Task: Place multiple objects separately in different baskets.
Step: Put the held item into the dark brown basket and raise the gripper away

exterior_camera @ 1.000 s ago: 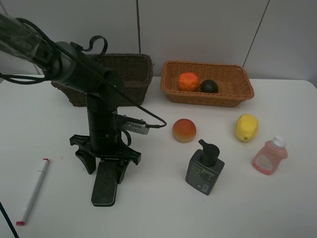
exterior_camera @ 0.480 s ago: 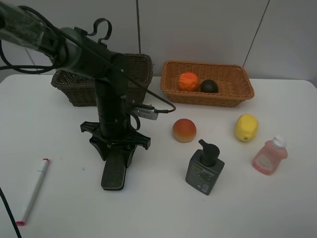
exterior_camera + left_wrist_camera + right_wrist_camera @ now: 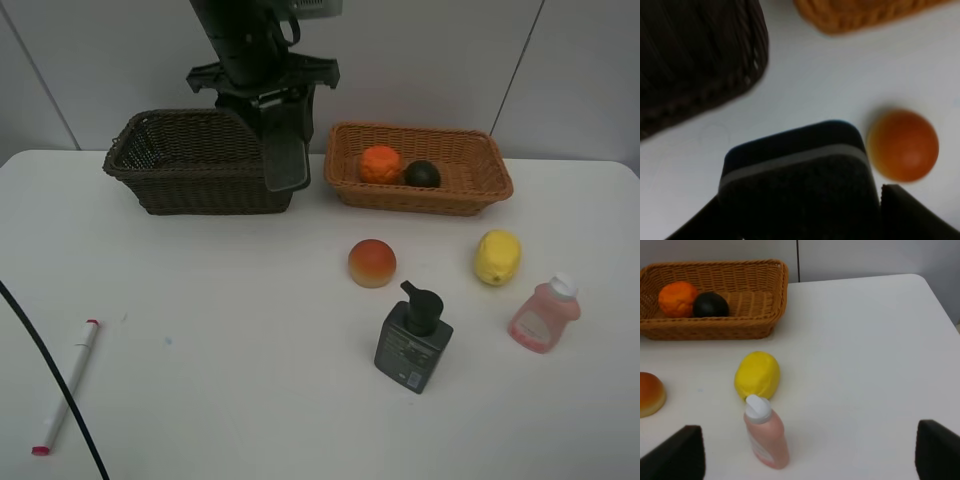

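Bearing unreadable label [image 3: 404,354]: pump bottle [image 3: 413,341]

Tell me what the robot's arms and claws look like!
The left arm is black and chunky, ending in a wide black crossbar over the left gripper, with a small silvery plug near the top. A thin black cable trails nearby. Of the right gripper only two dark, blocky fingertips show.
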### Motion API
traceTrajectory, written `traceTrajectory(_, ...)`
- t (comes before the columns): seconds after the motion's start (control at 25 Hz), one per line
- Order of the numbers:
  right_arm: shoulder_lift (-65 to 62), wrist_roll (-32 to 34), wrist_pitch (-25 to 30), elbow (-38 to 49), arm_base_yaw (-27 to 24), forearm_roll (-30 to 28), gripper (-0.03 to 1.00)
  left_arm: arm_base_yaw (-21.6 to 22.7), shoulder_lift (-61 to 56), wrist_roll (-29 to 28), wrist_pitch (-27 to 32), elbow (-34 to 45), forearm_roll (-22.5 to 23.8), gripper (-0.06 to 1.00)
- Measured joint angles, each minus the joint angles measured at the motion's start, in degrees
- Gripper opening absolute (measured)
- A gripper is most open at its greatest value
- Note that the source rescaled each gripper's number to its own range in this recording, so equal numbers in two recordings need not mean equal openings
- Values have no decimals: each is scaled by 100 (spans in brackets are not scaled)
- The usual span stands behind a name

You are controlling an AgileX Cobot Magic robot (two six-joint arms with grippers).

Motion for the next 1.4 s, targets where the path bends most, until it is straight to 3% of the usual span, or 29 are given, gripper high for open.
traceTrajectory(0.12, 0, 0, 0, 0, 0, 0, 100, 471, 0, 12, -434, -369, 0, 66)
traceTrajectory(0.28, 0, 0, 0, 0, 0, 0, 100, 1004, 237, 200, -1441, -427, 39, 66)
traceTrajectory(0.4, 0, 0, 0, 0, 0, 0, 100, 1194, 585, 258, -1986, -427, 63, 66)
traceTrajectory(0.56, 0, 0, 0, 0, 0, 0, 100, 1247, 1113, 325, -2262, -427, 68, 67)
traceTrajectory(0.6, 0, 0, 0, 0, 0, 0, 100, 1240, 1232, 389, -2284, -427, 68, 70)
traceTrajectory(0.72, 0, 0, 0, 0, 0, 0, 100, 1240, 1464, 511, -2283, -427, 68, 93)
traceTrajectory(0.8, 0, 0, 0, 0, 0, 0, 100, 1240, 1494, 524, -2178, -427, 29, 98)
traceTrajectory(1.0, 0, 0, 0, 0, 0, 0, 100, 1240, 1494, 541, -1528, -922, -151, 100)
traceTrajectory(1.32, 0, 0, 0, 0, 0, 0, 100, 1240, 1480, 421, 593, -1985, -141, 100)
traceTrajectory(1.4, 0, 0, 0, 0, 0, 0, 100, 1240, 1468, 321, 818, -2034, -59, 100)
